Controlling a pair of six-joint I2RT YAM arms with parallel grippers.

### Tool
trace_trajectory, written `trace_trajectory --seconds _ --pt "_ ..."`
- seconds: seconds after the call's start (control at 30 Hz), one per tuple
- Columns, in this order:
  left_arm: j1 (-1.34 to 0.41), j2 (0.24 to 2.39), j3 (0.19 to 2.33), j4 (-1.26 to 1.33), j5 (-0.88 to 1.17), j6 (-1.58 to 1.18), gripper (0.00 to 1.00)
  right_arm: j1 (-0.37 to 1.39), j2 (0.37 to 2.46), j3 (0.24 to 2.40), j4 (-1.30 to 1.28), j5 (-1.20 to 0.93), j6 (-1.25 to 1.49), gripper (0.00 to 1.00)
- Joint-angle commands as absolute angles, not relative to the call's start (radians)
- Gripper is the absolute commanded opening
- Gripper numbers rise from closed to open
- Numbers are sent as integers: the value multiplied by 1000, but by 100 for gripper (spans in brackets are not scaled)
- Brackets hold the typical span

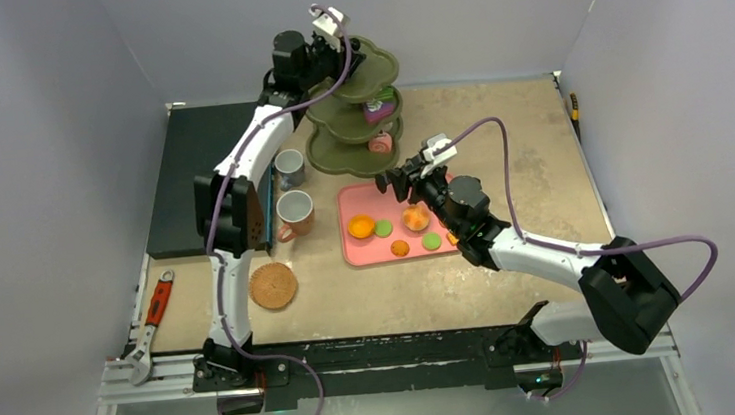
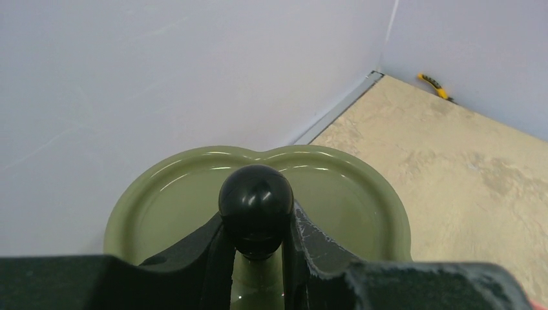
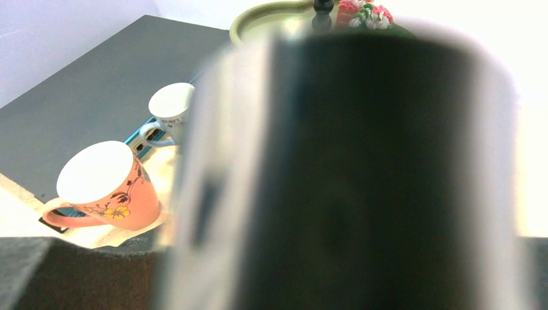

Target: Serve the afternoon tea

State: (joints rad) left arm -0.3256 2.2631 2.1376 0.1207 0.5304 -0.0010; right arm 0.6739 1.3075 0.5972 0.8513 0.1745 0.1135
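Note:
The green three-tier stand stands at the back. My left gripper is shut on its black top knob, one finger on each side. Cake slices sit on the middle tier and the lower tier. Orange rounds and green rounds lie on the pink tray. My right gripper hovers over the tray's far part, part open, and a dark blur blocks most of the right wrist view. The grey mug and orange mug stand left of the tray.
A black mat covers the back left of the table. A round brown disc lies in front of the orange mug. A red-handled wrench lies at the near left edge. A yellow tool lies by the back right wall.

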Motion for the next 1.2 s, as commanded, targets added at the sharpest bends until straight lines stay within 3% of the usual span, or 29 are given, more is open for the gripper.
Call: trace_trajectory --seconds 0.0,0.37,0.4,0.43,0.53,0.57,0.63,0.87,1.17 --pt "-355 2143 2108 248 287 -76 0 673 1259 601 863 231 118 54" --pt "-420 2021 1980 227 3 -112 0 673 1235 602 763 335 162 55" --pt "-420 2016 1979 214 3 -114 3 673 1235 605 741 352 168 55" --pt "-420 2013 1982 197 10 -115 13 673 1238 613 709 378 189 54" --pt "-420 2015 2026 103 51 -104 73 673 1241 640 618 440 214 54" --pt "-420 2017 2046 62 65 -94 85 673 1240 644 599 453 217 54" --pt "-417 2016 2073 5 75 -65 92 673 1230 645 566 473 224 54" --pt "-353 1953 2097 -182 141 -51 99 674 1177 633 439 470 249 60" --pt "-256 1821 2028 -439 233 59 99 688 1176 591 450 401 243 62"
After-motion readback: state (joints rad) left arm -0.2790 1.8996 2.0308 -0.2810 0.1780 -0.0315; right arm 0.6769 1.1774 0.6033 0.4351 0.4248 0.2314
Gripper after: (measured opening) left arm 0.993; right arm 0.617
